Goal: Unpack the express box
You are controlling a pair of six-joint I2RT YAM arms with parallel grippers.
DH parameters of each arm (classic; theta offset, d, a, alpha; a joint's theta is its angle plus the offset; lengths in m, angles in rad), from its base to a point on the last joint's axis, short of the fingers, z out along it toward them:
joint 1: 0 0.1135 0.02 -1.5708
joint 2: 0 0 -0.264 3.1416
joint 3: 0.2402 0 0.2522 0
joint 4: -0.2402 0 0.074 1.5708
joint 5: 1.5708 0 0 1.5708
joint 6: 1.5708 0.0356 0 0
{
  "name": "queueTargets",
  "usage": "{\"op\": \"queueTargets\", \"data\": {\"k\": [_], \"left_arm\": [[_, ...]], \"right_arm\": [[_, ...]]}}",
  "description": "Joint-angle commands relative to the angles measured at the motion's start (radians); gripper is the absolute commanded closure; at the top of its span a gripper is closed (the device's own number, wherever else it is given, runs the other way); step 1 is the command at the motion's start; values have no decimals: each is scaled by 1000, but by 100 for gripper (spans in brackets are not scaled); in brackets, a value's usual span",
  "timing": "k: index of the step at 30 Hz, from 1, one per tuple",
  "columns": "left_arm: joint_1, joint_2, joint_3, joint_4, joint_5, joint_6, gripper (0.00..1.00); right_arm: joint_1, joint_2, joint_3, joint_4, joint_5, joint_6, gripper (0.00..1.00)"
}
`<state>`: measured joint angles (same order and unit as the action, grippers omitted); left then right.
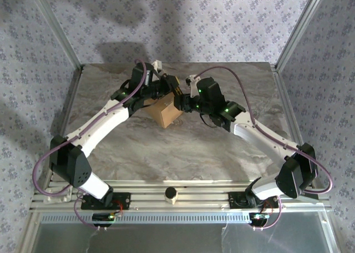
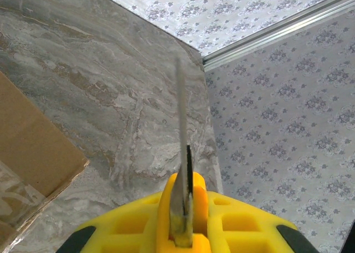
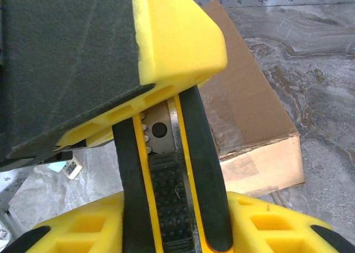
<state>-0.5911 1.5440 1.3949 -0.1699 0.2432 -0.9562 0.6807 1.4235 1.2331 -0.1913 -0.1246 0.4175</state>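
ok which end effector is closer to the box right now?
Right, I'd say, narrowly. The right end effector hangs at the express box's right edge, with the box just ahead in its wrist view. The left end effector is over the far side, its blade aimed past the box.

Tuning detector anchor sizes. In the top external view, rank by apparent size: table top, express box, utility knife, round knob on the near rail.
1. table top
2. express box
3-4. utility knife and round knob: not ranked, since most of the knife is hidden.
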Motion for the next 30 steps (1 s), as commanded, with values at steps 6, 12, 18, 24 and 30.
{"op": "queueTargets", "data": {"k": [6,12,18,24,30], "left_arm": [[-6,-20,29,6,4,-42,93],[-6,-28,29,2,-7,-34,63],[-6,-38,20,-11,-24,-38,48],[8,-47,-7,-19,-46,-42,40],[40,-67,-41,-50,-57,-32,39]], "right_arm": [[-12,7,23,-13,41,20,100],[-12,-1,18,-29,54,26,100],[-16,-3,2,-29,74,46,100],[-35,-7,-4,-54,97,72,100],[-97,-22,-61,-37,90,104,100]]}}
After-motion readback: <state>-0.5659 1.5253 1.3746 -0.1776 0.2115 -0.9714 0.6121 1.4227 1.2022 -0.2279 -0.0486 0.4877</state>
